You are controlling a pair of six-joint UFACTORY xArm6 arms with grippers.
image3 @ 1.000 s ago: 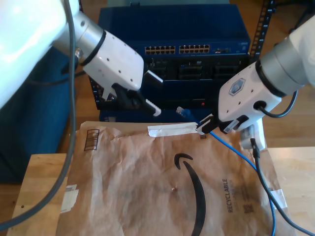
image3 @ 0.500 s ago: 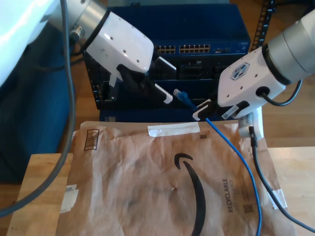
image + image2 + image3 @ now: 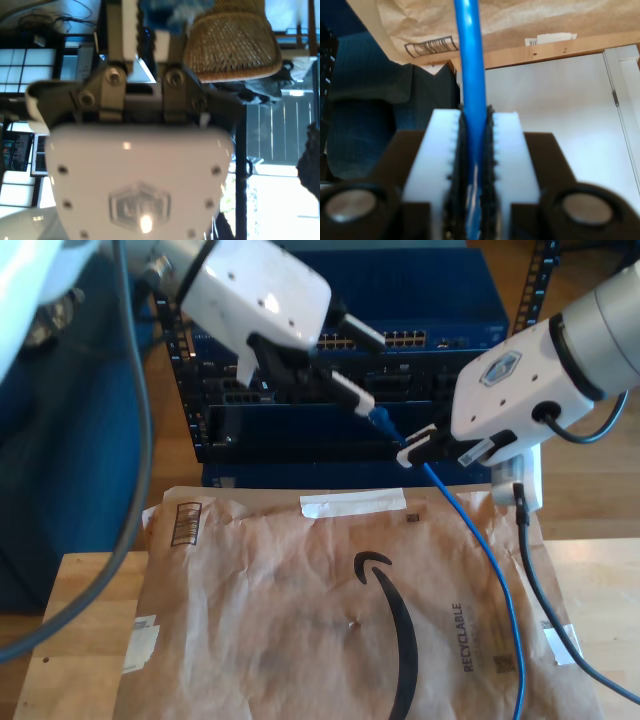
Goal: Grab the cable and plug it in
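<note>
**Cable lifted to the rack.** In the last second the cable's held end has risen a little higher above the brown paper mailer (image 3: 300, 620) lying in front of the server rack (image 3: 440, 300). Its blue plug (image 3: 379, 420) now hangs just before the rack's dark front panel, below the row of ports (image 3: 405, 338). The job appears to have moved from picking up to lining up; no port has been reached yet.

The robot's second gripper (image 3: 420, 453) has risen with the cable and is clamped on it a short way behind the plug. The second wrist view shows the blue line pinched between its ribbed pads (image 3: 502, 165). That arm reaches in low across the rack's front. The rest of the cable trails from it, down over the mailer and away from the rack.

The other arm has swung up and inward across the rack's face. Its gripper (image 3: 365, 370) points down at the plug, the jaws look spread, and the lower fingertip (image 3: 362, 403) is just beside the plug, perhaps touching.

The first gripper (image 3: 145, 30) looks along blurred fingers, and whether they are parted or closed cannot be told.
</note>
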